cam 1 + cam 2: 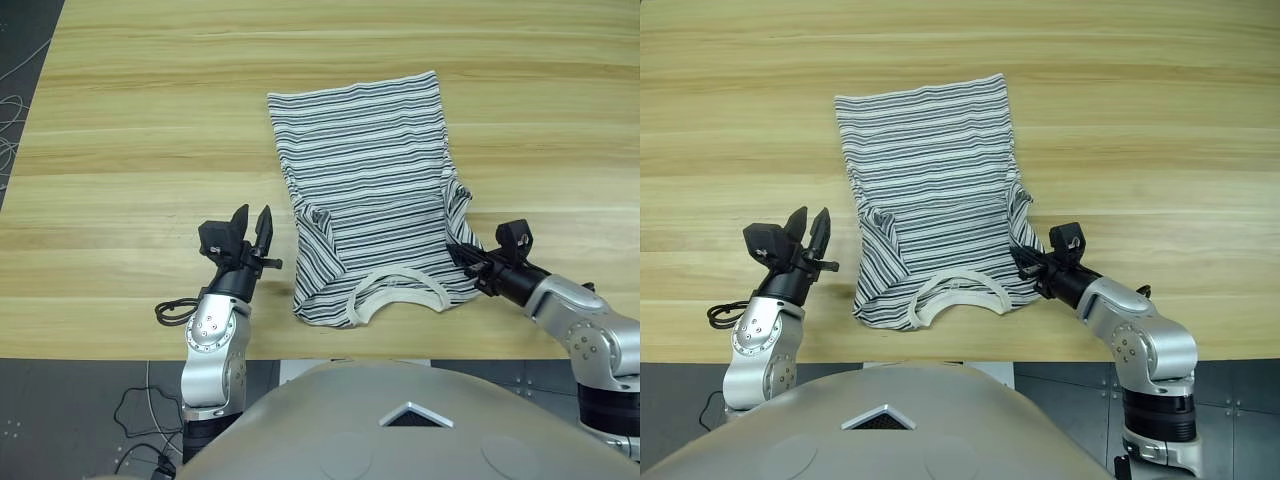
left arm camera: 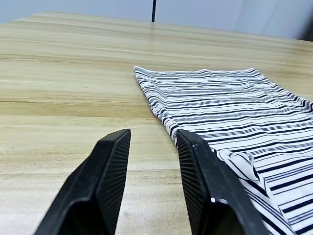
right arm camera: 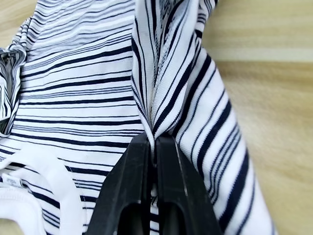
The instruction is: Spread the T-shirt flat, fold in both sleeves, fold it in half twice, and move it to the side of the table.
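Right jaws pinch a sleeve [image 3: 161, 88] fold; left jaws spread.
Shirt [image 1: 370, 180] lies centred on my counter [image 1: 130, 120], collar [image 1: 362, 305] at 6 o'clock; left jaws hover at its 8 o'clock, right at 4 o'clock.

The table [image 1: 120, 120] and the T-shirt [image 1: 375, 190] are seen by both eye cameras from the head, steeply downward from well above; the same scene is shared. The left wrist camera is set low behind the left gripper [image 2: 152, 133], facing across the tabletop. The right wrist camera is set close behind the right gripper [image 3: 153, 142], against the cloth.
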### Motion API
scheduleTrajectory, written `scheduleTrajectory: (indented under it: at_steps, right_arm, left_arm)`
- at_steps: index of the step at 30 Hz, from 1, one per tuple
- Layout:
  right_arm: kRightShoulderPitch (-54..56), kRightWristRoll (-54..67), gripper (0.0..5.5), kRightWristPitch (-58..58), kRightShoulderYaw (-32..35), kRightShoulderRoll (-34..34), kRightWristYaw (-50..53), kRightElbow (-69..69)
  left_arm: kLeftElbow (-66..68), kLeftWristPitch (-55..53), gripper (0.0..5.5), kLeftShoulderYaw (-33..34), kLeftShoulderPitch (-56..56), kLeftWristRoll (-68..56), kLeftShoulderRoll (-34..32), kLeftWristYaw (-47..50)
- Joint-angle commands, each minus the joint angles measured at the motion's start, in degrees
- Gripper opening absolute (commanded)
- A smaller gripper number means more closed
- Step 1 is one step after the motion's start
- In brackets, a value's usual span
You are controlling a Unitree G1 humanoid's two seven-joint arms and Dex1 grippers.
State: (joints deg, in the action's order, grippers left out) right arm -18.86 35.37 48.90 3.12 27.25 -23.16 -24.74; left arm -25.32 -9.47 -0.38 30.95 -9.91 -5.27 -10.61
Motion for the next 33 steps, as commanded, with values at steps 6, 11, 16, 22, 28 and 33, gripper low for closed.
scheduleTrajectory:
  at_steps: [6,11,16,22,28,33]
  right_arm:
    - [-0.49,-2.31,0.89,-1.63,-0.85,0.27,-1.22,-0.15]
    - [-1.23,-2.61,1.62,-1.9,-1.35,1.42,-3.3,-0.88]
    - [-2.39,-3.46,1.62,-3.12,-2.11,2.53,-5.52,-2.05]
    - [-2.09,-4.46,1.62,-4.89,-1.83,3.63,-6.83,-4.18]
    - [-1.84,-7.2,1.62,-6.29,-1.83,5.45,-7.16,-4.16]
    - [-1.26,-7.93,1.62,-6.71,-1.64,5.17,-7.57,-3.57]
  left_arm:
    - [-0.34,0.57,1.79,-0.38,0.53,0.13,0.12,0.07]
    - [-0.28,0.59,1.79,-0.43,0.55,0.19,0.01,0.02]
    - [-0.29,0.54,1.79,-0.3,0.5,0.12,-0.15,-0.09]
    - [-0.34,0.57,1.79,-0.17,0.51,0.13,-0.23,-0.1]
    - [-0.24,0.58,1.79,-0.25,0.2,0.26,-0.23,-0.05]
    - [0.16,0.68,1.79,-0.3,-0.23,0.41,-0.14,0.06]
